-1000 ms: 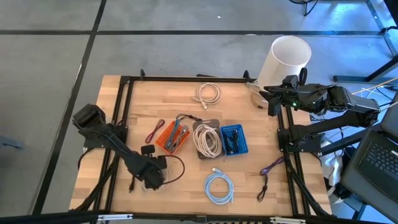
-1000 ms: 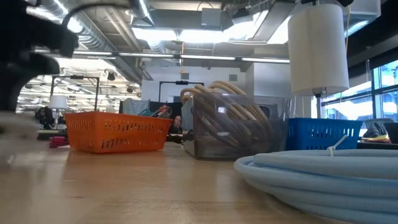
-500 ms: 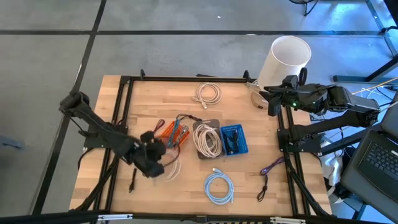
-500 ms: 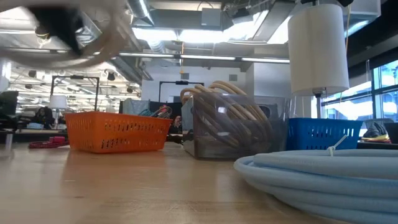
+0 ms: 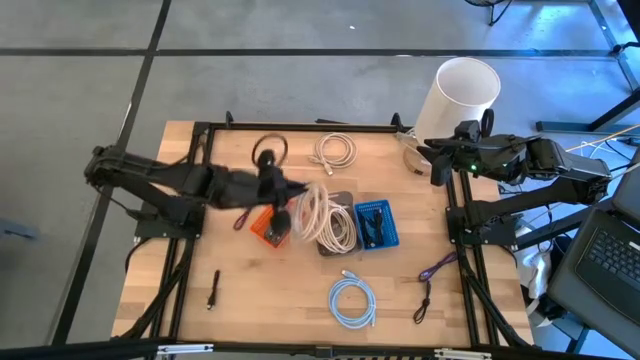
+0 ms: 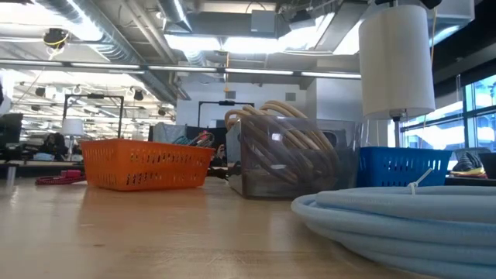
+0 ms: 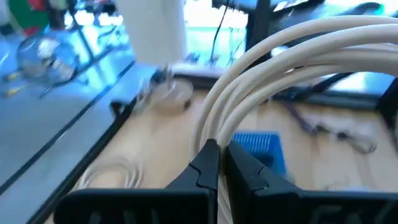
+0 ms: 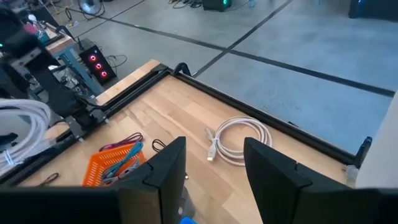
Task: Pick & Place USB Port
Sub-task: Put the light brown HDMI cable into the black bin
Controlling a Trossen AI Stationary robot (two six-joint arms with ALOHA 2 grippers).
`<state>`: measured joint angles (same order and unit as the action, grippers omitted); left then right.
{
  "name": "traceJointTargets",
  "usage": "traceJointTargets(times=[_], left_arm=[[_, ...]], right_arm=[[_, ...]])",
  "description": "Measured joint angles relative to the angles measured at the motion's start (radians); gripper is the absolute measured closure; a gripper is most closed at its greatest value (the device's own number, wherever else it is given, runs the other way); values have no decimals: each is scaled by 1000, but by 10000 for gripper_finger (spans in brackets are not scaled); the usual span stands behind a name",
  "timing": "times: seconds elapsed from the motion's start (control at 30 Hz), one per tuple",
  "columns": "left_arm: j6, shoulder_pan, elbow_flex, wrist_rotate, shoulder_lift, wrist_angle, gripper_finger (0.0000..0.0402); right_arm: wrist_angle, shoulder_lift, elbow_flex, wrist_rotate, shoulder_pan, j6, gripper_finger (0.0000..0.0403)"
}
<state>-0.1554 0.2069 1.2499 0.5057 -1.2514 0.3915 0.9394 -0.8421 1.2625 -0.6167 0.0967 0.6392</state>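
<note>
From the high view I see the left hand (image 5: 283, 192) over the orange basket (image 5: 268, 228), clamped on a coiled white cable (image 5: 310, 212) lifted above the worktop (image 5: 300, 290). The right hand (image 5: 437, 166) waits at the worktop's right edge, fingers apart, holding nothing.

In the low view, the orange basket (image 6: 145, 163), a clear bin (image 6: 288, 167) and a blue basket (image 6: 405, 168) stand in a row.

The left wrist view shows the fingers (image 7: 207, 163) together on the white cable (image 7: 273, 62).

The right wrist view shows another white cable coil (image 8: 239, 140) lying on the worktop.
</note>
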Motion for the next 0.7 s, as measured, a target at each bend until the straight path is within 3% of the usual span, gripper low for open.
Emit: traceJointTargets(times=[0.17, 0.4, 0.7], left_arm=[[73, -127, -1, -158, -24, -102, 398], [168, -259, -1, -314, -140, -434, 399], [38, -442, -2, -554, -379, -983, 399]], right_arm=[[0, 0, 0, 16, 0, 35, 239], [-97, -13, 0, 55, 0, 3, 239], [-324, -66, 0, 197, 0, -74, 239]])
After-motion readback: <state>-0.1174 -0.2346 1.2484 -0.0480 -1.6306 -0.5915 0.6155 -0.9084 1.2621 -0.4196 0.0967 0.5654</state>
